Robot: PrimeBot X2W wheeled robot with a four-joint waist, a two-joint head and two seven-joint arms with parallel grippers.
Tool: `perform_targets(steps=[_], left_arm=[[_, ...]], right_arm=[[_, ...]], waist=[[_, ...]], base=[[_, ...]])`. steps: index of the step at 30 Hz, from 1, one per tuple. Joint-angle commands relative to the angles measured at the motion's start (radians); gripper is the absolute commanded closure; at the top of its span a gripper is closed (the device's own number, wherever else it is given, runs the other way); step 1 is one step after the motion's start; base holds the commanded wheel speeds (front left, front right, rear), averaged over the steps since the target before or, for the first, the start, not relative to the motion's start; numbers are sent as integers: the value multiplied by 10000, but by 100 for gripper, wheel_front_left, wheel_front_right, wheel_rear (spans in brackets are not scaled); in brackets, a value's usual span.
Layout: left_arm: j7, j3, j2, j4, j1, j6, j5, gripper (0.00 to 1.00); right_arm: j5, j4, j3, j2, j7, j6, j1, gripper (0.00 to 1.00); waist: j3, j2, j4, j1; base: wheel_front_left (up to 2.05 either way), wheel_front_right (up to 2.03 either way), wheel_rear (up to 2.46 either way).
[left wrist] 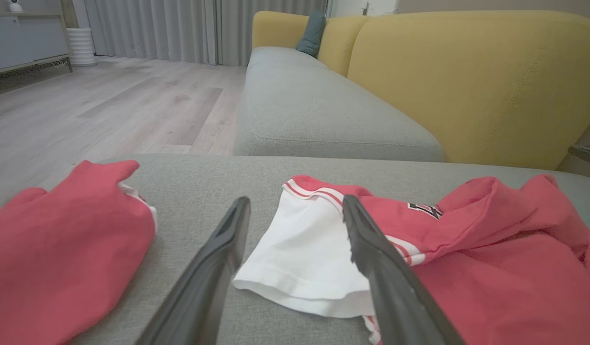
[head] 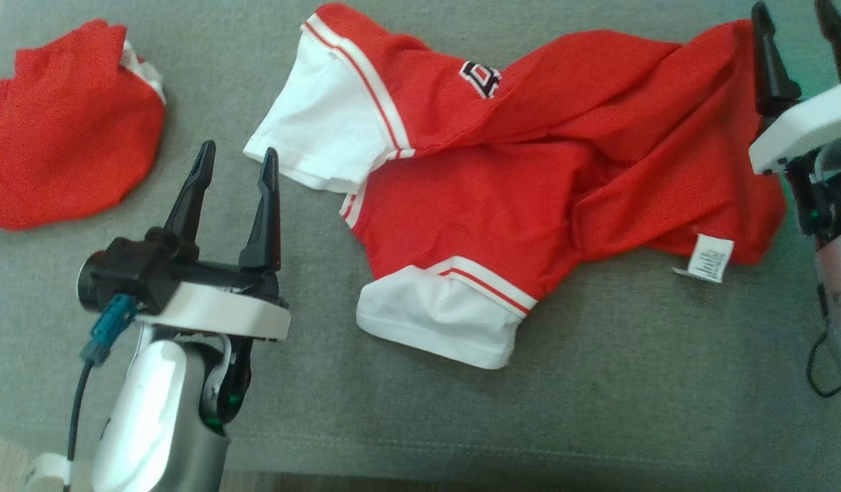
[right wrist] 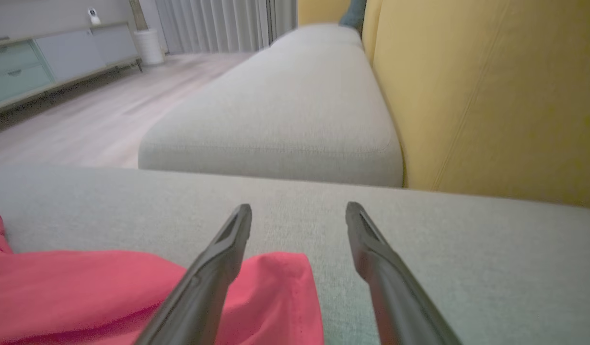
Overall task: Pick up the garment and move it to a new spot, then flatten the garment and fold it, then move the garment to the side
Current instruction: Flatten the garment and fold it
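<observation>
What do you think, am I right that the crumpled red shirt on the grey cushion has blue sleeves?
Not quite. The sleeves are white, not blue, edged with red and white stripes; the head view shows this plainly. The rest holds: the red shirt does lie crumpled on the grey cushion.

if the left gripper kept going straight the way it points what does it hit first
Most likely the white sleeve of the red garment: in the left wrist view it lies just ahead of the open left gripper. Its height above the cushion is unclear.
</observation>
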Motion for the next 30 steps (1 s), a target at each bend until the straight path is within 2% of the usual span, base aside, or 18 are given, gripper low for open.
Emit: perform_targets(steps=[1,5,9,21,30], left_arm=[[-122,423,177,-259,70,-19,94,0],[-122,634,247,-245,461,18,163,0],[-122,788,307,-228,881,50,177,0],[-87,732,356,-237,1887,203,160,0],[110,640,395,-334,2396,302,70,0]], right_arm=[[-100,-446,22,77,-461,-9,360,0],[-399,-1241,-205,360,-1359,-9,1239,0],[-739,-2437,-576,834,-1527,-9,2461,0],[-1239,-5959,-684,2250,-244,-9,6497,0],[-1373,-7196,-642,2599,455,-9,7723,0]], waist=[[-268,0,-253,-1],[-723,0,-635,-1],[-1204,0,-943,-1],[-2258,0,-1344,-1],[-2651,0,-1461,-1]], base=[[0,0,0],[0,0,0],[0,0,0],[0,0,0],[0,0,0]])
